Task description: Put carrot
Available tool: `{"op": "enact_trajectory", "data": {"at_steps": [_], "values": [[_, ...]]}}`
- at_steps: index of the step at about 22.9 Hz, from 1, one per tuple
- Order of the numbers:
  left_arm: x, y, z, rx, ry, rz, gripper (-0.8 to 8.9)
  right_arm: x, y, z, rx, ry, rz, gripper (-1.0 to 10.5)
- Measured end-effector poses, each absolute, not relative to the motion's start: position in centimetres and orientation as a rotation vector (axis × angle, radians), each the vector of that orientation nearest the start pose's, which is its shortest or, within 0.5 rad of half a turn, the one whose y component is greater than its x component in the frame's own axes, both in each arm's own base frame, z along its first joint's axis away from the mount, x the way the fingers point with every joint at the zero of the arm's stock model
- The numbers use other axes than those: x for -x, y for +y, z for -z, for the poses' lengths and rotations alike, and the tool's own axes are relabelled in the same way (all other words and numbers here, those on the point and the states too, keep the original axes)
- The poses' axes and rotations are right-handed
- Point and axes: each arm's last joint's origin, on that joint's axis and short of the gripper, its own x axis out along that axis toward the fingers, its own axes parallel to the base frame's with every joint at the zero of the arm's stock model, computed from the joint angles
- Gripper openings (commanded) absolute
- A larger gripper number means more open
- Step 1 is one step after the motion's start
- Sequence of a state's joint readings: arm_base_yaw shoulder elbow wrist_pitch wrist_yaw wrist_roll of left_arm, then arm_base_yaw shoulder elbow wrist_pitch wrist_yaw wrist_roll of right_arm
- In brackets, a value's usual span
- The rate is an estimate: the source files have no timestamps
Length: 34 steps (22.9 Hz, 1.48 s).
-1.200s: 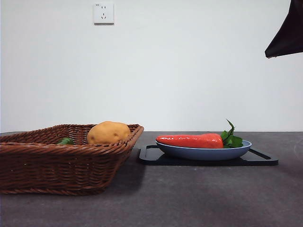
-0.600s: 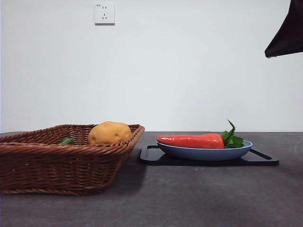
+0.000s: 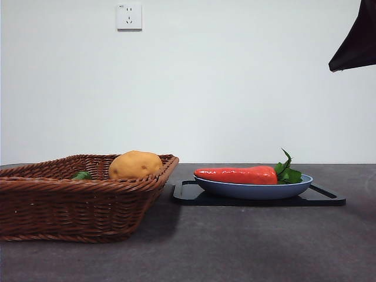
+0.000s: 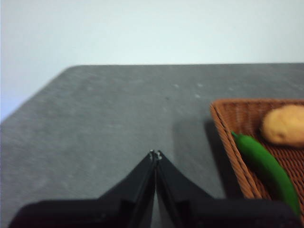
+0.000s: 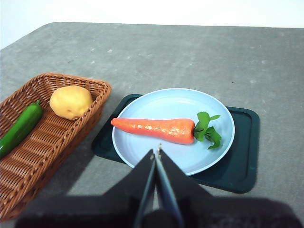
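The carrot (image 3: 236, 175) (image 5: 154, 129), glossy orange-red with green leaves at its thick end, lies across a light blue plate (image 3: 252, 190) (image 5: 137, 146) that sits on a dark tray (image 3: 323, 198) (image 5: 240, 156). My right gripper (image 5: 157, 148) is shut and empty, held high, short of the plate and off to its right, clear of the carrot. Only a black tip (image 3: 355, 44) of an arm shows at the front view's top right corner. My left gripper (image 4: 155, 154) is shut and empty over bare table, off to the side of the basket.
A brown wicker basket (image 3: 70, 202) (image 5: 52, 142) (image 4: 228, 137) stands left of the tray and holds a yellow-brown potato (image 3: 135, 165) (image 5: 71, 101) (image 4: 284, 125) and a green cucumber (image 5: 20, 127) (image 4: 266, 166). Grey tabletop (image 3: 247, 247) stretches around both. A white wall with a socket (image 3: 128, 16) is behind.
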<state>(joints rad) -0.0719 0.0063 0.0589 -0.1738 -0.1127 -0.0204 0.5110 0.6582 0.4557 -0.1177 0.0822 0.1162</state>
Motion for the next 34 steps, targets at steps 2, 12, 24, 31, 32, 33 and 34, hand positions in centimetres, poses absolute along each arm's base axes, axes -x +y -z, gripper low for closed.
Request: {"op": "enact_trajectory", "data": {"at_steps": [2,12,24,31,32,33,34], "values": [[-9.6,-0.5,-15.4,0.018,0.138,0.016,0.08,-13.6,7.4,-24.4,-0.019,0.333,-0.407,0.0],[-9.5,-0.7,-15.1,0.047,0.175,0.071,0.08,-13.6,7.4,-24.4,-0.019,0.333,-0.407,0.0],[-9.5,-0.7,-15.1,0.047,0.175,0.071,0.08,-13.2,7.1,-24.6,-0.013,0.322,-0.398,0.0],[-9.5,-0.7,-15.1,0.047,0.175,0.071,0.08,-10.0,2.6,-24.4,0.017,0.058,-0.245,0.0],[-9.5,-0.7,-15.1,0.047,0.175,0.071,0.08,-9.8,2.3,-23.7,0.015,0.061,-0.228,0.0],[-9.5,-0.7,-15.1,0.047,0.175,0.071,0.08,-9.7,2.0,-23.1,0.013,0.063,-0.213,0.0],[-9.5,-0.7,-15.1,0.047,0.175,0.071,0.08,-9.6,1.7,-22.4,0.009,0.062,-0.198,0.0]]}}
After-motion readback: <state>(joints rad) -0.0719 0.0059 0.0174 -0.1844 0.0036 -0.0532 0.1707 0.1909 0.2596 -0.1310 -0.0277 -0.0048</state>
